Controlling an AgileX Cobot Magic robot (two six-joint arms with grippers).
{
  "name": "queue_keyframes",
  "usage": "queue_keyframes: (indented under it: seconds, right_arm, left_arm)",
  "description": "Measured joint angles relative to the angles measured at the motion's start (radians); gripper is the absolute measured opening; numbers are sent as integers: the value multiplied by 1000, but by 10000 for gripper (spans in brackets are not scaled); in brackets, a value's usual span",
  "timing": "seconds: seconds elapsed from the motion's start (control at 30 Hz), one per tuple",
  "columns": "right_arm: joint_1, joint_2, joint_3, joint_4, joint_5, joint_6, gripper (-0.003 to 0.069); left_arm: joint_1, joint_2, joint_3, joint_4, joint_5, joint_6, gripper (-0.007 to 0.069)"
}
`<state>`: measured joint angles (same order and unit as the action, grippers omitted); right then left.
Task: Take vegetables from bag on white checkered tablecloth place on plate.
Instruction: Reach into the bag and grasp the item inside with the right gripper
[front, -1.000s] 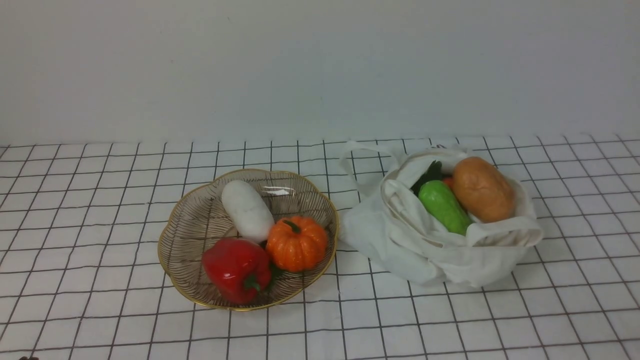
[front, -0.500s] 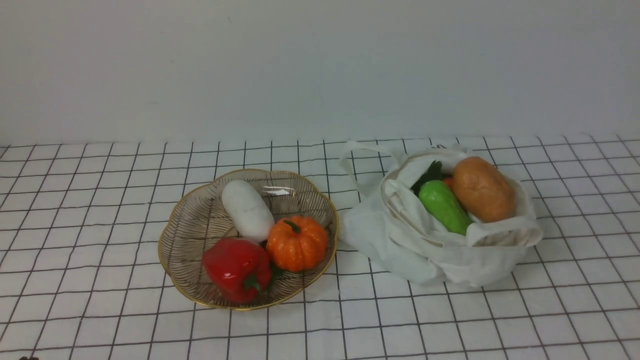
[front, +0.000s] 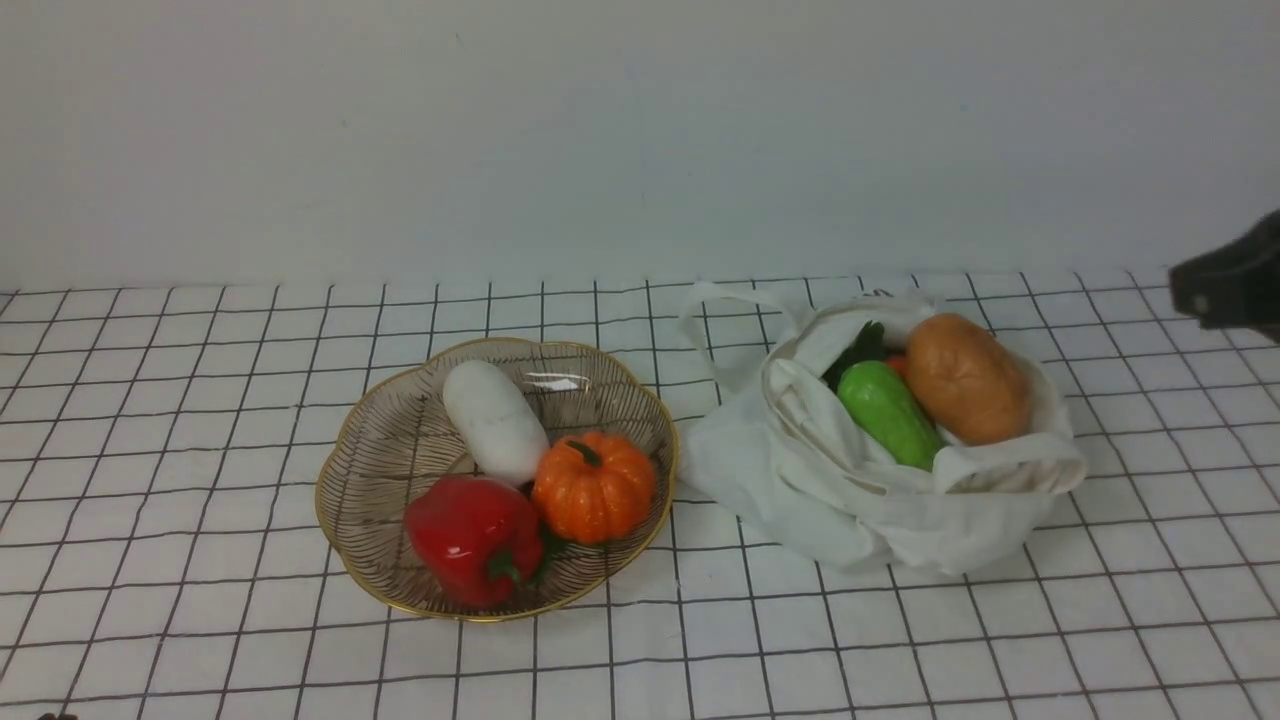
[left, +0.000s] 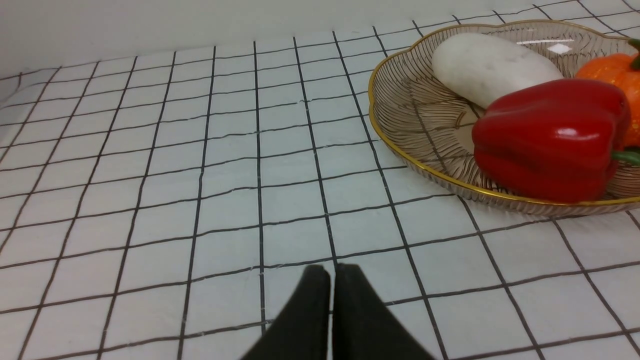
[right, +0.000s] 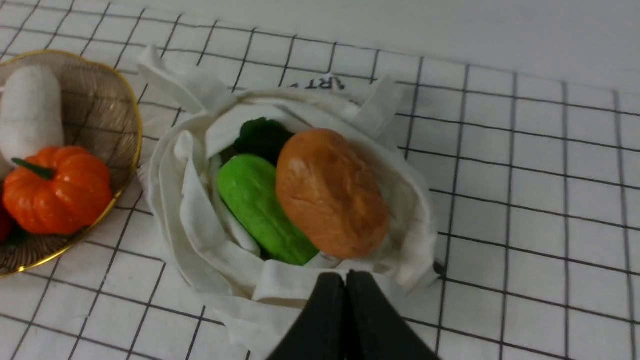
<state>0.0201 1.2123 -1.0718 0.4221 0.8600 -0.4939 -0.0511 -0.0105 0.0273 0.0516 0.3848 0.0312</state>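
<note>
bag of soft off-white cloth (front: 880, 505) sits on the white checkered tablecloth (front: 180, 400) beside the round gold-rimmed plate (front: 375, 440). inside lie a tan-brown oval potato (front: 965, 378), a bright green cucumber (front: 888, 412) and a small orange carrot (front: 897, 365). left hand (left: 331, 267) and right hand (right: 345, 274) are clenched, empty.

Scalloped plate (front: 385, 450) left on checkered tablecloth (front: 180, 420): radish (front: 495, 420), pumpkin (front: 593, 487), red pepper (front: 470, 535). Cloth bag (front: 820, 480) right: potato (front: 965, 378), cucumber (front: 888, 412), carrot (front: 897, 365) barely visible. Dark right arm (front: 1235, 285) at right edge.
</note>
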Motion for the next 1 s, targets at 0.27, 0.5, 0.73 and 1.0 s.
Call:
queue_keyframes:
  seconds: [0.27, 0.5, 0.73, 1.0]
  right_arm:
    - [10, 237, -80, 90, -30, -184, 160]
    - [120, 370, -89, 75, -247, -214, 475]
    - [155, 489, -90, 4, -351, -194, 676]
    - [155, 548, -90, -2, -357, -107, 654]
  left_arm:
    - [0, 0, 0, 0, 0, 0, -8]
    - [0, 0, 0, 0, 0, 0, -8]
    - [0, 0, 0, 0, 0, 0, -8]
    - [0, 0, 0, 0, 0, 0, -8]
